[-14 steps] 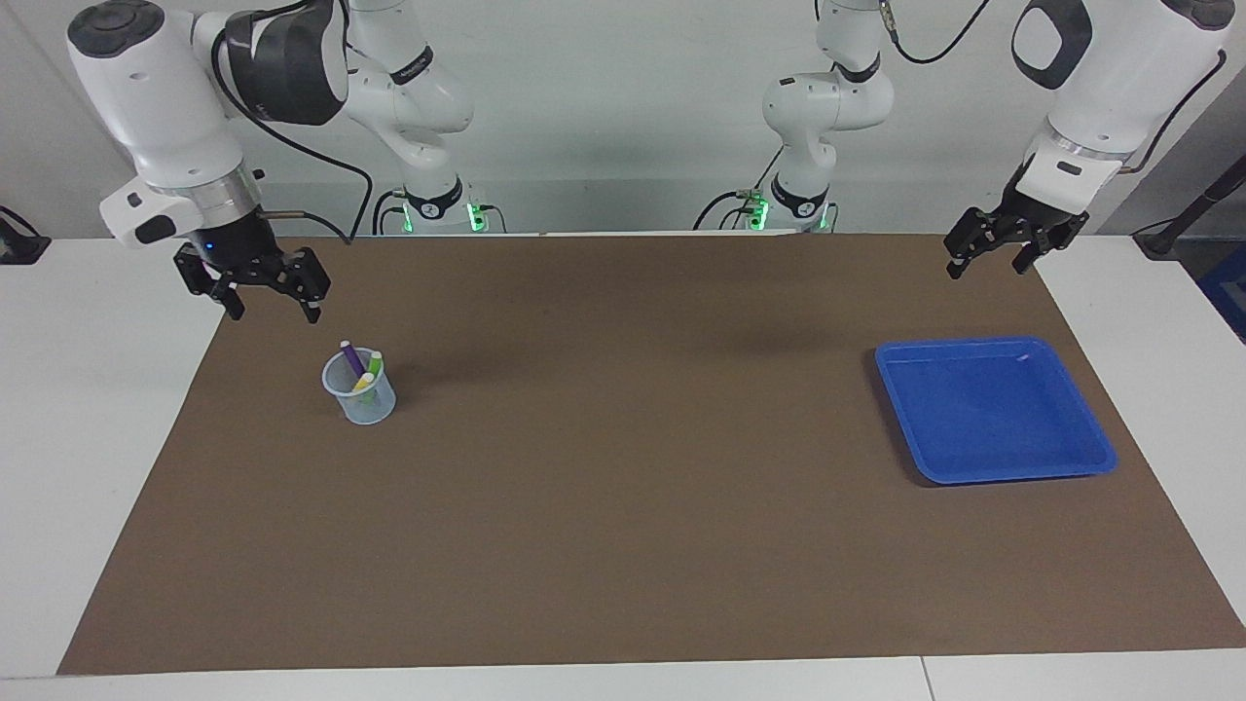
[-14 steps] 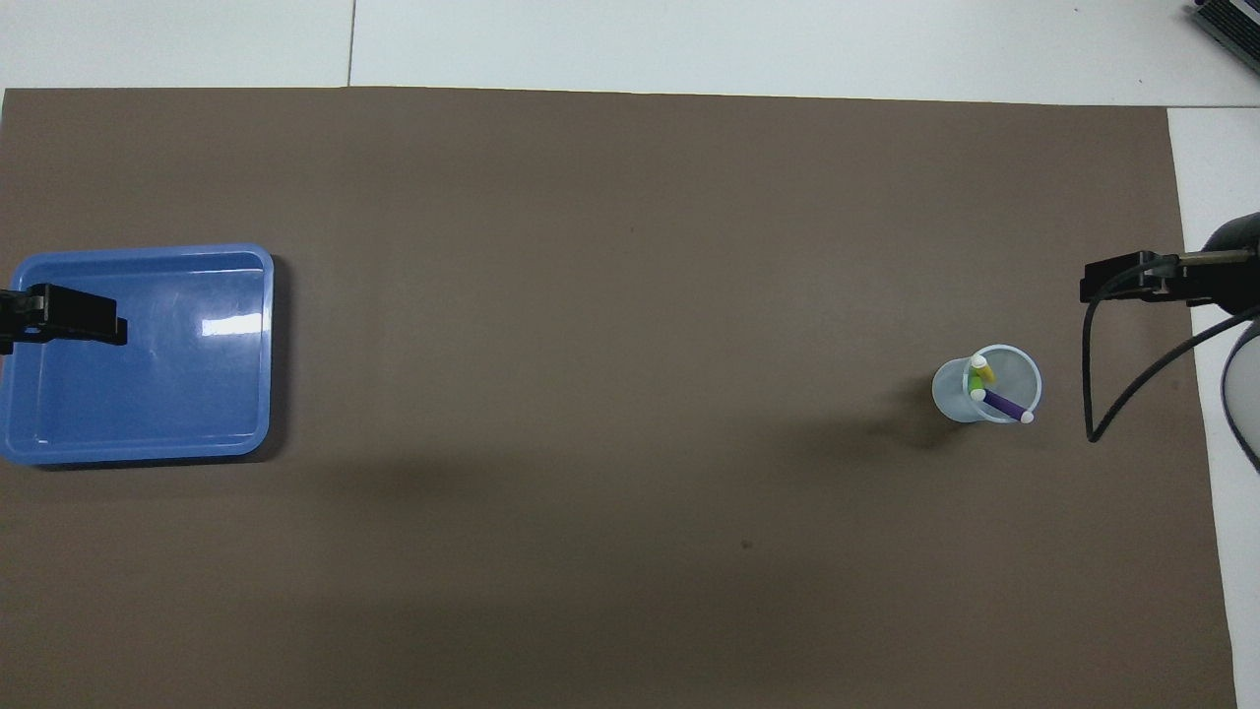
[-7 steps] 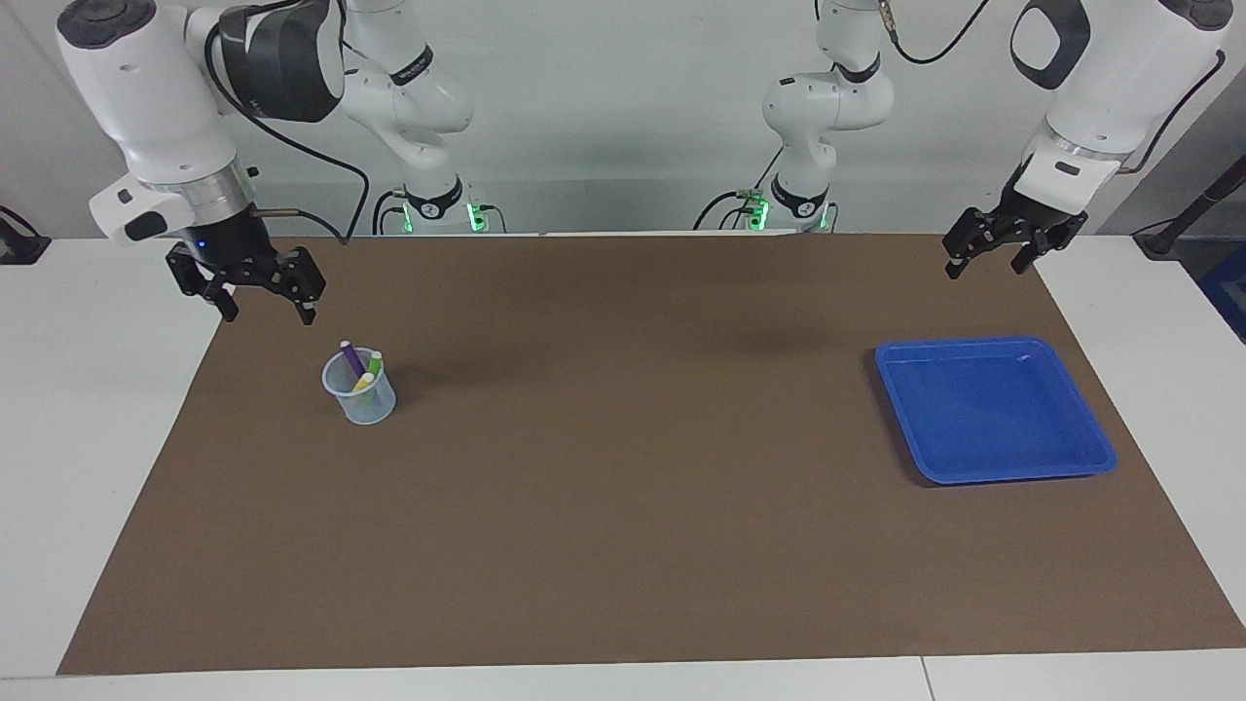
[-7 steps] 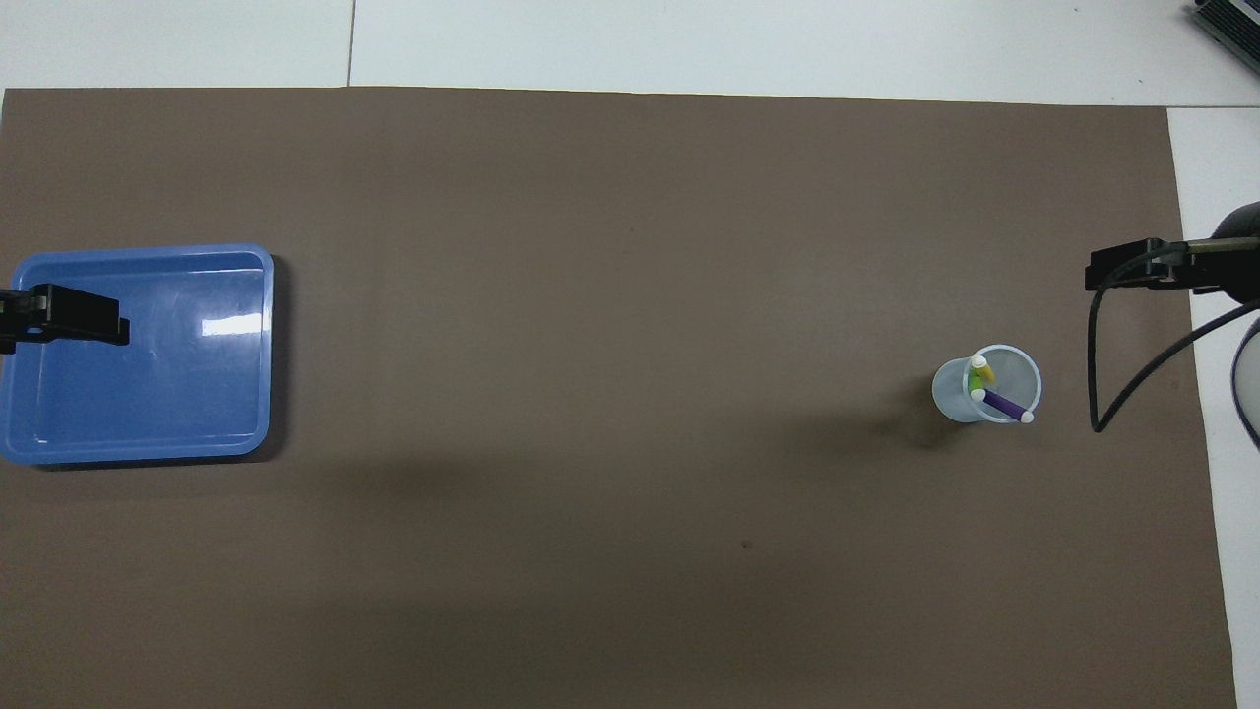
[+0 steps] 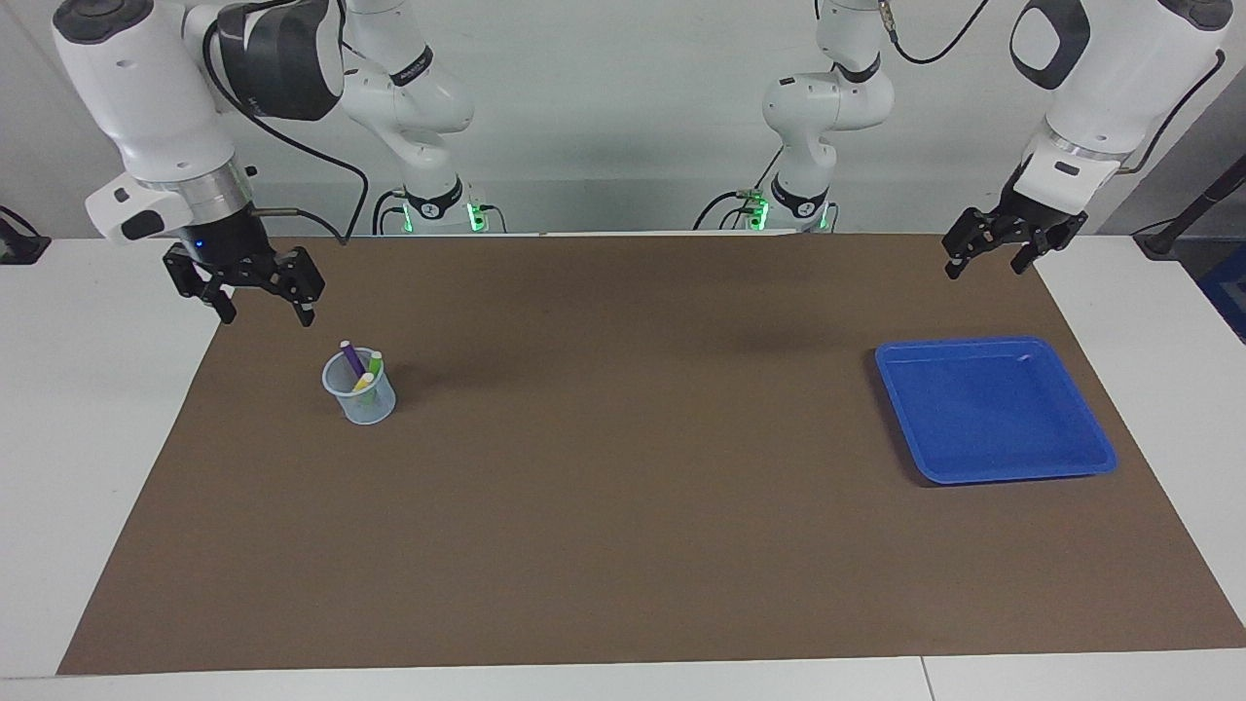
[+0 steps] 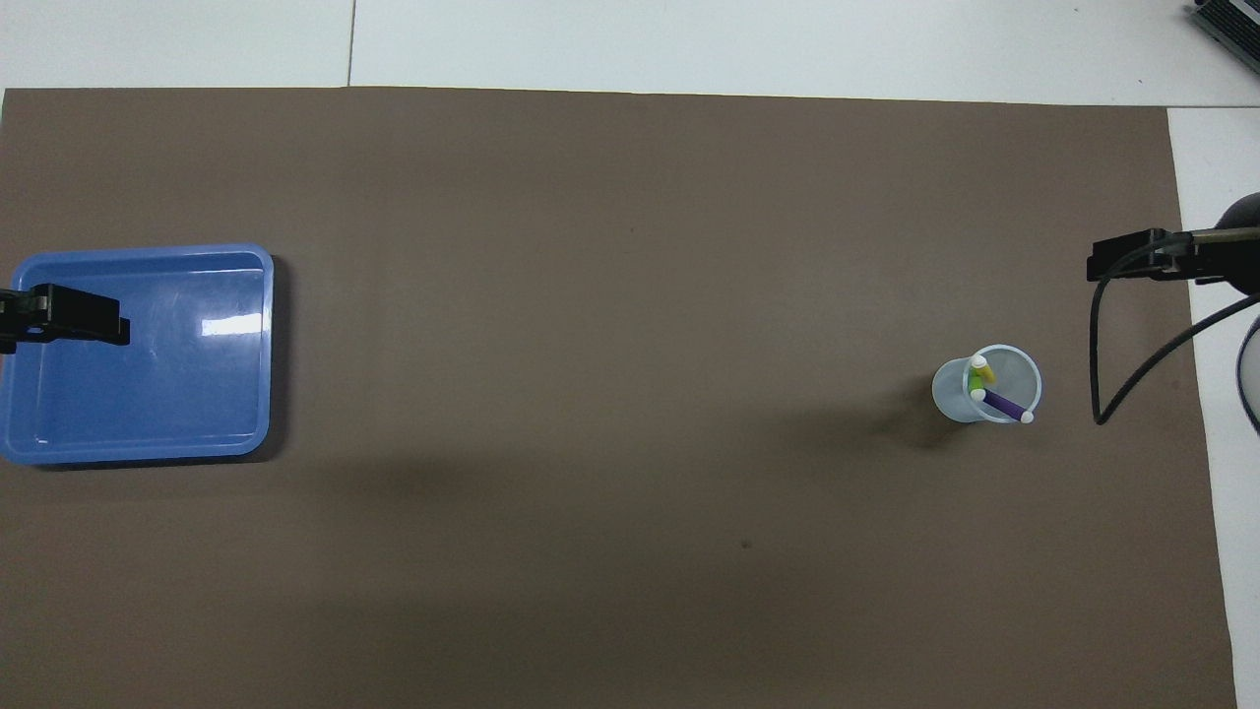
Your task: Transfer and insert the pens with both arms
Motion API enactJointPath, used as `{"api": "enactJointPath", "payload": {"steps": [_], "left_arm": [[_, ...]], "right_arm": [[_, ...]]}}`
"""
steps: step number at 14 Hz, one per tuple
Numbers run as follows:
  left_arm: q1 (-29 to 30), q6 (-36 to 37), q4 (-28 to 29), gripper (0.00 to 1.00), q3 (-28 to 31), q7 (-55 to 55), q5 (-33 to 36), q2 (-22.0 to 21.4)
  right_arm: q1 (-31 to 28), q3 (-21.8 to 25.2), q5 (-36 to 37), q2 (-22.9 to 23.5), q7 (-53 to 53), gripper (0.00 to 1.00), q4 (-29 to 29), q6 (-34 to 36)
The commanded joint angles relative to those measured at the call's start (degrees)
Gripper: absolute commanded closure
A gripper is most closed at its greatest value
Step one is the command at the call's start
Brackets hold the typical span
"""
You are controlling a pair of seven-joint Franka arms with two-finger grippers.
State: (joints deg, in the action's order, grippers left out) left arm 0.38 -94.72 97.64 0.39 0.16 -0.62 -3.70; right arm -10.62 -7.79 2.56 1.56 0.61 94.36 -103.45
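Cup (image 5: pixel 359 387) — a clear cup set on the brown mat (image 5: pixel 623 545) toward the right arm's end of the table. All three pens are stood in it: purple pen (image 5: pixel 351 357), green pen (image 5: pixel 374 366), yellow pen (image 5: pixel 363 382), leaning on the rim with pale ends up. By that arrangement the insertion is judged done.

Tray (image 5: pixel 993 409) — a blue tray, nothing seen in it, laid toward the left arm's end. It is judged to be the place the pens were taken from, which would explain one arm being posted at each end.

Right gripper (image 5: pixel 263 297) — held in the air above the mat's edge, jaws spread apart, nothing gripped. The cup and pens lie below the jaws and a little farther out from the robots, near but not touched — a clearance that suggests a release already made.

Left gripper (image 5: pixel 991 255) — held above the tray, jaws also apart and empty. The tray lies below and well clear of them; the pens are well apart from these jaws.
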Motion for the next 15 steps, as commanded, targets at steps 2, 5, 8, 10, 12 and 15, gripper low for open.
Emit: {"api": "enactJointPath", "payload": {"steps": [2, 5, 8, 10, 12, 15], "left_arm": [[-0.7, 1.0, -1.8, 0.0, 0.7, 0.7, 0.4, 1.1], [-0.6, 1.0, -1.8, 0.0, 0.6, 0.7, 0.4, 1.1], [-0.5, 0.9, -1.7, 0.0, 0.6, 0.7, 0.4, 1.0], [-0.5, 1.0, -1.7, 0.0, 0.7, 0.7, 0.4, 1.0], [-0.5, 1.5, -1.9, 0.0, 0.6, 0.5, 0.4, 1.0], [0.2, 2.0, -1.9, 0.0, 0.1, 0.5, 0.4, 1.0]], "right_arm": [[0.8, 1.5, -1.0, 1.1, -1.2, 0.0, -3.8, 2.6], [1.3, 2.0, -1.4, 1.1, -1.2, 0.0, -5.7, 4.4], [4.4, 5.3, -1.4, 1.2, -1.2, 0.0, -6.7, 5.4], [6.0, 7.1, -1.5, 1.2, -1.3, 0.0, -7.3, 5.6], [6.5, 7.3, -1.5, 1.2, -1.3, 0.0, -7.3, 5.6], [7.0, 7.7, -1.5, 1.2, -1.3, 0.0, -7.3, 5.6]]}}
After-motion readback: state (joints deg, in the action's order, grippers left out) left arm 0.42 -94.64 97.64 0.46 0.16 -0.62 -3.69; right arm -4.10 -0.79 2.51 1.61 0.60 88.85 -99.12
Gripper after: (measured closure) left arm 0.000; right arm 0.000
